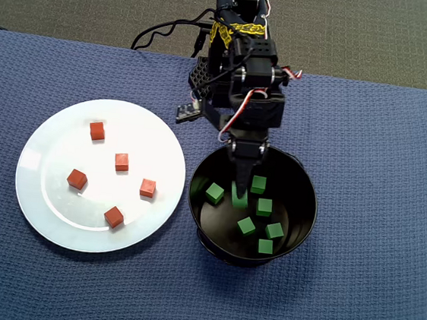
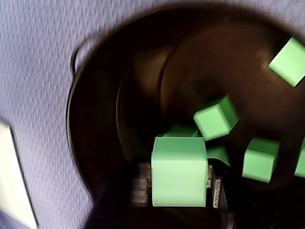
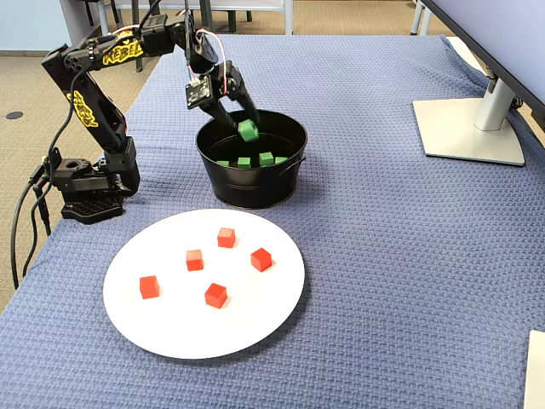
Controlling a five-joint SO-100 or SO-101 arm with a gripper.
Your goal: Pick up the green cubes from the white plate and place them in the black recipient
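A green cube (image 3: 248, 130) sits pinched in the gripper (image 1: 239, 195) jaws above the black recipient (image 1: 306, 186), poised for dropping among the others.

The overhead view looks straight down, the arm's base toward its top edge, taking in the round flat white plate (image 1: 42, 188) and the round glossy black tub (image 1: 298, 230). The fixed view (image 3: 170, 341) looks obliquely across the blue woven cloth (image 3: 383, 256), sharing both. The wrist view sits close above the tub (image 2: 95, 143).
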